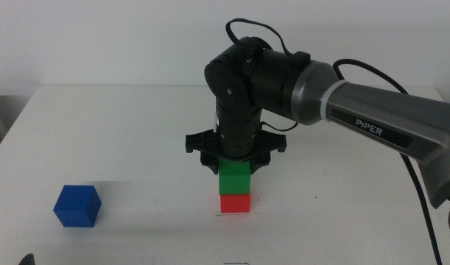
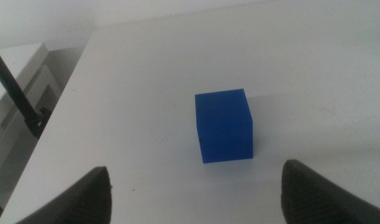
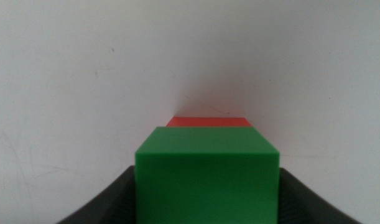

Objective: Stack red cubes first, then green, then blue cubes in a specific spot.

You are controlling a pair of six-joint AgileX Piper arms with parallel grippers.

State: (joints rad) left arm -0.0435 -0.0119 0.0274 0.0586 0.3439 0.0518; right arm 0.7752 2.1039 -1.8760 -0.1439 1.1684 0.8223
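Middle view: my right hand is straight above the green cube, its jaws closed against the cube's two sides, and the green cube sits on the red cube on the white worktop. A thin line mark runs at the red cube's base. My left hand hovers wide open, holding nothing, with the blue cube just ahead of its jaws.

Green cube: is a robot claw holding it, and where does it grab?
Yes. The right gripper squeezes the green cube by its two opposite sides, on top of the red cube. The left gripper is open, holding nothing.
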